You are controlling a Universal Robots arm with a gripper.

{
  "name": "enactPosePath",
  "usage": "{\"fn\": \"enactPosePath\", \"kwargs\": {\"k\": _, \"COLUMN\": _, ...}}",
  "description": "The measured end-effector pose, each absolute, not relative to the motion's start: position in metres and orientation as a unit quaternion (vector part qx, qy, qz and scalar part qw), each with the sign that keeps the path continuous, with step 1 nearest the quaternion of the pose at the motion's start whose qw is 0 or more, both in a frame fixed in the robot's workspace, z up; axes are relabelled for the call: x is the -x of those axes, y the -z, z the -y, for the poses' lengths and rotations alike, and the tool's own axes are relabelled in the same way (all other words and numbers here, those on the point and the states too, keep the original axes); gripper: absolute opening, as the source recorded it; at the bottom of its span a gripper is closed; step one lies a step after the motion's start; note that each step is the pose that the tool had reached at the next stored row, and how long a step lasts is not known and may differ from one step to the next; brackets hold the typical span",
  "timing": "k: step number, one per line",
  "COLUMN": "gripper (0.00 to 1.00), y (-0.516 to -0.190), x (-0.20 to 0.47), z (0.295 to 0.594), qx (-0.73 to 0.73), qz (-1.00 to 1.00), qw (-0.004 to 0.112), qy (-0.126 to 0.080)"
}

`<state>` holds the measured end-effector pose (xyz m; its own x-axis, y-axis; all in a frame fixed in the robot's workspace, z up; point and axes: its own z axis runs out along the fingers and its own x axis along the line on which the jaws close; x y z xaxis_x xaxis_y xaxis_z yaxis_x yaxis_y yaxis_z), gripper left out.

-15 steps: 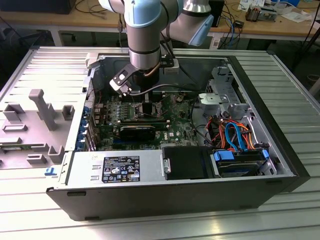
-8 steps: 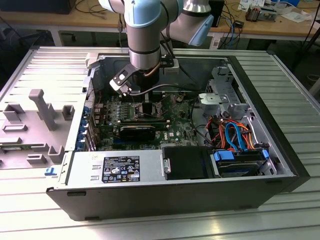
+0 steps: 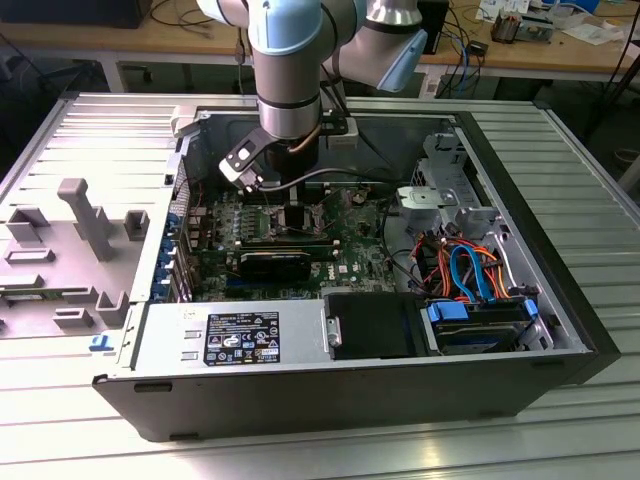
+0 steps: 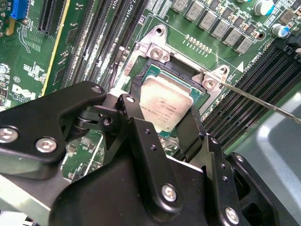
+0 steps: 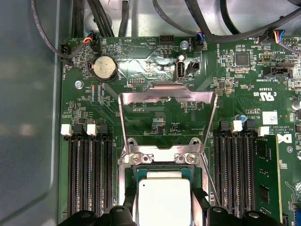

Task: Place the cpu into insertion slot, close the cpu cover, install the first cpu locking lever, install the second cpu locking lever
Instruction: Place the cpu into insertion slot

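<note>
Exterior view: the pale blue and grey robot arm [image 3: 285, 60] reaches straight down into the open dark-grey computer case [image 3: 350, 400], which lies on the pale ribbed metal surface [image 3: 580, 130]. The black gripper [image 3: 290, 212] sits low over the green motherboard [image 3: 355, 235], near its middle. Its finger state is not readable from this angle.

Second wrist view: the small flat square cpu [image 4: 164, 106], with its dull silver-grey metal top, lies between the two black fingers [image 4: 190, 127], one against each opposite edge. The gripper [image 4: 163, 109] is narrow and, as far as I can judge, closed on the cpu. The cpu is level and squarely over the square black insertion slot [image 4: 178, 67] edged in silver metal. I cannot tell whether it is fully seated or just above. The thin silver wire locking lever [image 4: 256, 98] angles away from the slot corner, unlatched.

First wrist view: the thin silver metal cpu cover [image 5: 167, 95], a hinged frame with a square window, is swung up and away from the slot, open. The cpu [image 5: 164, 202] sits within the slot outline, with a finger [image 5: 201, 207] on either side. The lever [image 5: 210, 181] runs loose beside the slot.

Progress, my judgement: the placing step is at or near its end, and the gripper has not let go. Closing the cover is not done, and neither lever step is done.
</note>
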<state>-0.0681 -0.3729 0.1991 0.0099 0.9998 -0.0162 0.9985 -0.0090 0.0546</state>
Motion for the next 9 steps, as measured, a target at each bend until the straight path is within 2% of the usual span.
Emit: {"fn": "enactPosePath", "kwargs": {"k": 9, "gripper": 0.54, "y": -0.1967, "x": 0.0681, "z": 0.3728, "qx": -0.710, "qz": -0.703, "qw": 0.025, "qy": -0.013}}
